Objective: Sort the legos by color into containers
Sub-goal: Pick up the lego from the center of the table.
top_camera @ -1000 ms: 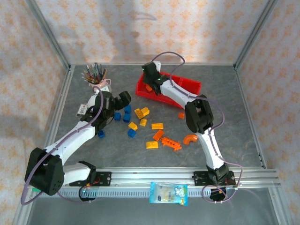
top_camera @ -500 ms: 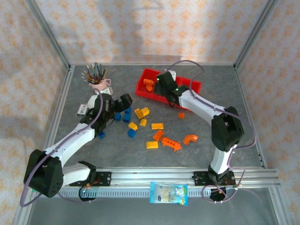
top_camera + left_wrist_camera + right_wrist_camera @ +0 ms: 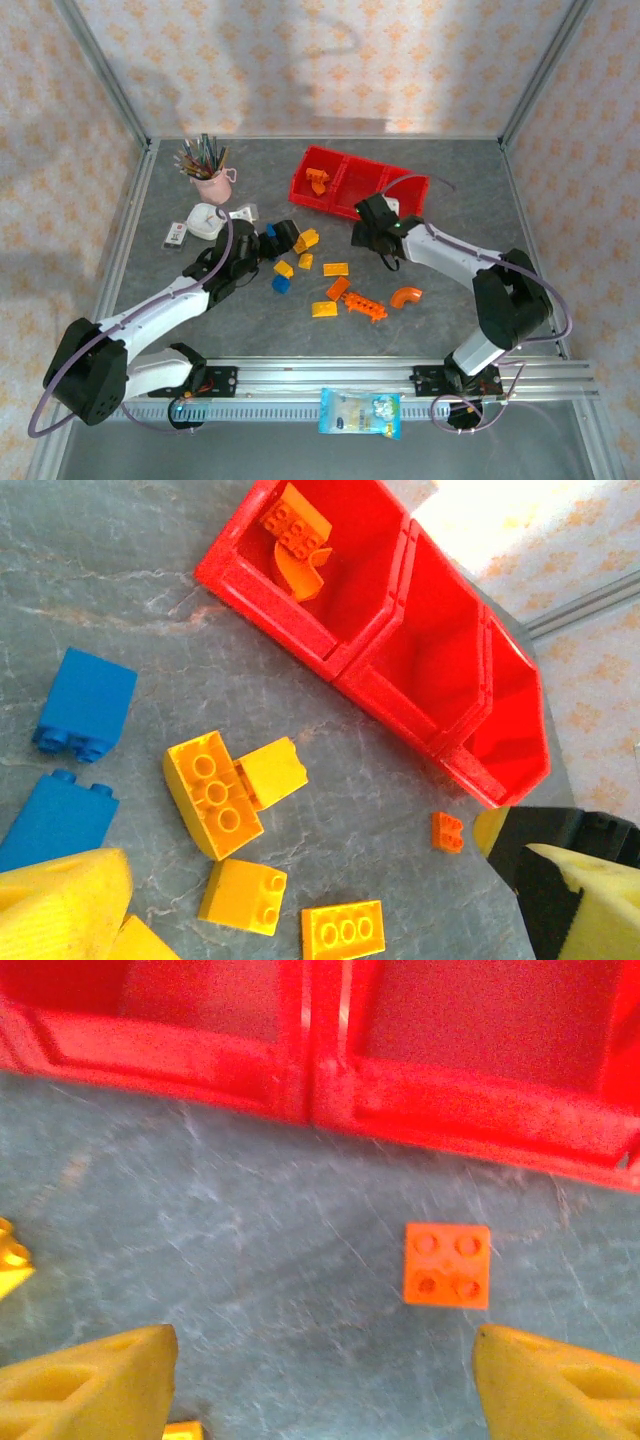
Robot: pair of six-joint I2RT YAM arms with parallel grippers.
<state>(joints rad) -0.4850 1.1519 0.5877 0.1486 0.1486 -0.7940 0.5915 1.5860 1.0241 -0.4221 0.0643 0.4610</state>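
Right gripper (image 3: 325, 1380), jaws spread and empty, hovered over small orange brick (image 3: 447, 1264) lying just outside containers (image 3: 310, 1090). Left gripper (image 3: 325, 905), likewise spread and empty, hung above yellow legos (image 3: 212, 792). Step judged: orange pick-up. Next move called for centring, descent, closure.

From my station I see a grey marbled tabletop (image 3: 480, 170) boxed in by walls (image 3: 300, 60) papered in pale peach with a small orange flower print, silver metal posts (image 3: 102, 70) at the corners, and soft shadows lying across the back wall.

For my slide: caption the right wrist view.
Open right hand above a small orange brick, near the red bins.
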